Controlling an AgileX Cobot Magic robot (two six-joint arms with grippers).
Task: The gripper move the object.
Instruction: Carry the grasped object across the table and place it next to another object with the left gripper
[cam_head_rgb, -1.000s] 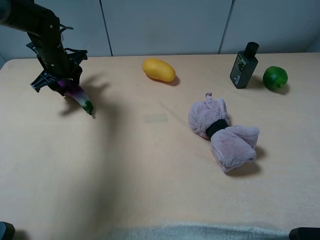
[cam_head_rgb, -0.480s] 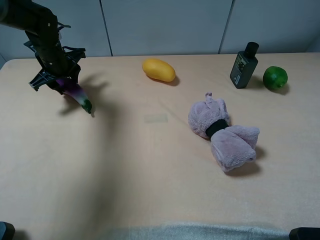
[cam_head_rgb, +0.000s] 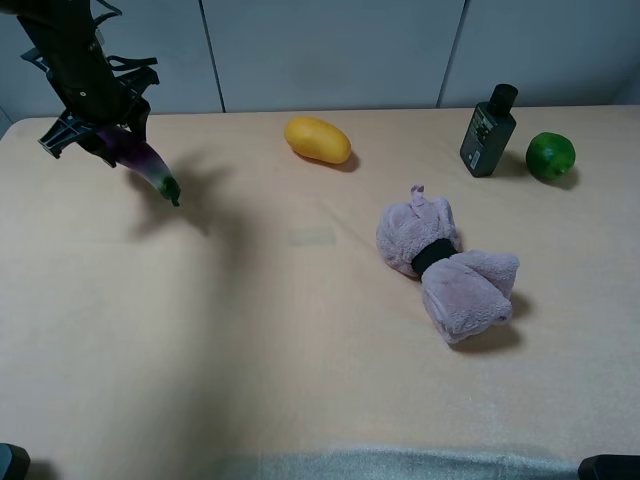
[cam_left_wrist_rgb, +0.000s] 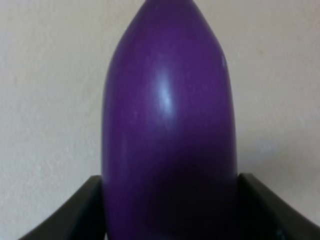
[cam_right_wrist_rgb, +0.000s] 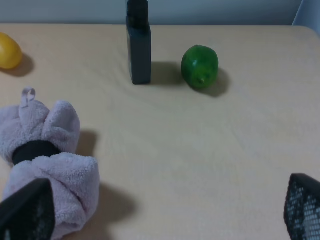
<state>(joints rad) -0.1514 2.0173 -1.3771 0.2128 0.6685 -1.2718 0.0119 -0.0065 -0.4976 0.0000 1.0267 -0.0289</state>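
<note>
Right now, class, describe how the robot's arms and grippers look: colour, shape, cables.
The left arm is black and chunky, with thin dark cables looping near the left gripper. The right gripper has black fingers with a fine mesh texture.

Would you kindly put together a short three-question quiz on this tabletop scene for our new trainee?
1. True or false: the left gripper holds the purple eggplant clear of the table.
2. Which thing stands nearest the lime? A the yellow fruit; B the dark bottle; C the purple eggplant.
3. Fill in: the rolled pink towel is bound by a ___ band.
Key: 1 true; 2 B; 3 black.
</note>
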